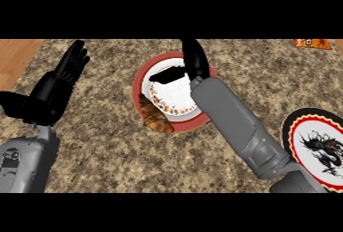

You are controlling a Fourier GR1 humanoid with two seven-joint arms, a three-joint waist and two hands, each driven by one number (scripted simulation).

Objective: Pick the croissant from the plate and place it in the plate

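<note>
My straight-fingered, empty right hand (195, 58) overshoots the golden-brown flaky croissant (154, 117) on the red-rimmed white plate (139, 81); I'd pull back toward it.

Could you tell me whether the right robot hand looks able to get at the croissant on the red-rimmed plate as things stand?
Probably yes: the right robot hand is above the red-rimmed plate, and the croissant lies uncovered at its lower-left rim.

A kitchen: speckled granite counter (120, 149) beside wood, with patterned plates (149, 72) and a croissant (155, 118).
</note>
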